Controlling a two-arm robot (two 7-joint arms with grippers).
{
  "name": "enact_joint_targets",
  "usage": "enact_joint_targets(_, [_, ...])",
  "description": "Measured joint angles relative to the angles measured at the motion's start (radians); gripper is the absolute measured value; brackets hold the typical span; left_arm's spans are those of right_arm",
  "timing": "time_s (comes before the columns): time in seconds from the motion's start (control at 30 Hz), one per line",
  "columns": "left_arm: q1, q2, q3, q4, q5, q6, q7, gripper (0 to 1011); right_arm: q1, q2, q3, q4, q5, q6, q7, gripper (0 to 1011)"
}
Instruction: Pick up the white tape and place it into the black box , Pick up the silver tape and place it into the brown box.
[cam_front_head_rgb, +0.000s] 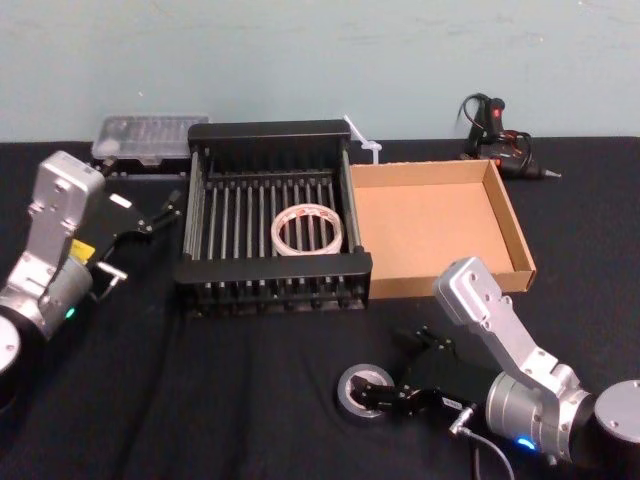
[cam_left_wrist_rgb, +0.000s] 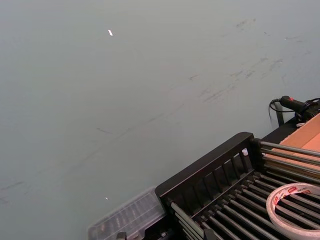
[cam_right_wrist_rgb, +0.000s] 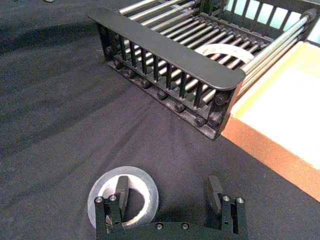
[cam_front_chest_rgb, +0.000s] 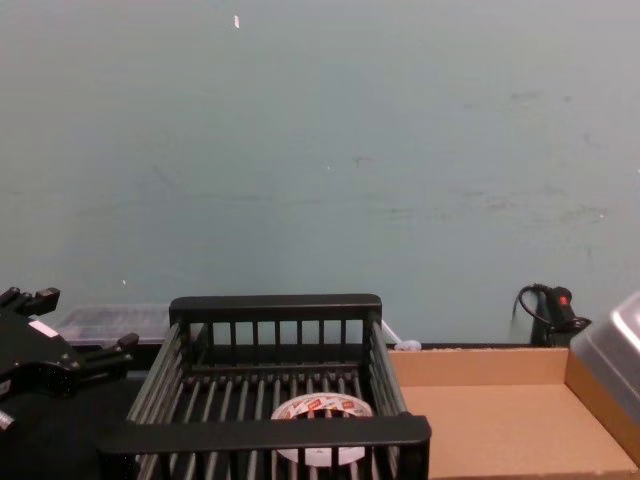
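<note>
On black crate floor: white tape (cam_front_head_rgb: 308, 229) lying flat inside black box (cam_front_head_rgb: 272, 131), first half done. Silver tape (cam_front_head_rgb: 357, 387) on surface, near brown box (cam_front_head_rgb: 510, 215), box empty. Right tool (cam_right_wrist_rgb: 169, 194) spread wide, one finger inside roll's core, not yet clamped. Left tool (cam_front_head_rgb: 150, 217) open, idle beside crate.

A black-clothed table (cam_front_head_rgb: 250, 400) carries everything. The silver tape (cam_front_head_rgb: 358, 391) lies flat on it at the right gripper (cam_front_head_rgb: 385, 397), one finger inside its core. Beyond that gripper sit the black box (cam_front_head_rgb: 272, 284) and brown box (cam_front_head_rgb: 430, 232) side by side, with a clear plastic case (cam_front_head_rgb: 148, 138) and glue gun (cam_front_head_rgb: 500, 135) farther back.
</note>
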Motion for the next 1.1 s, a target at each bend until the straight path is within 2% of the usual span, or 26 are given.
enact_joint_targets(0.73, [0.0, 0.0, 0.0, 0.0, 0.0, 0.0, 0.0, 1001, 0.009, -0.005, -0.003, 0.012, -0.004, 0.003, 0.005, 992])
enact_joint_targets(1.1, [0.0, 0.0, 0.0, 0.0, 0.0, 0.0, 0.0, 1001, 0.008, -0.005, -0.002, 0.011, -0.003, 0.002, 0.004, 733])
